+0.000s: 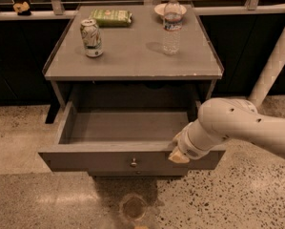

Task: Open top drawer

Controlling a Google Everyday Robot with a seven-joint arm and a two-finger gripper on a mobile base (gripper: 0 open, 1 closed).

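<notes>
The top drawer (85, 159) of the grey-brown cabinet is pulled out wide. Its plain grey inside (127, 125) shows and holds nothing. A small round metal knob (133, 162) sits at the middle of its flat front. My gripper (179, 154) is at the right part of the drawer's front top edge, at the end of the white arm (237, 125) that comes in from the right. The arm hides the drawer's right front corner. The lower drawers are hidden under the open one.
On the cabinet top (132, 56) stand a can (91, 37), a clear water bottle (171, 25), a green packet (111, 16) and a white bowl (162, 8). A white post (275, 61) leans at the right. Speckled floor lies around the cabinet.
</notes>
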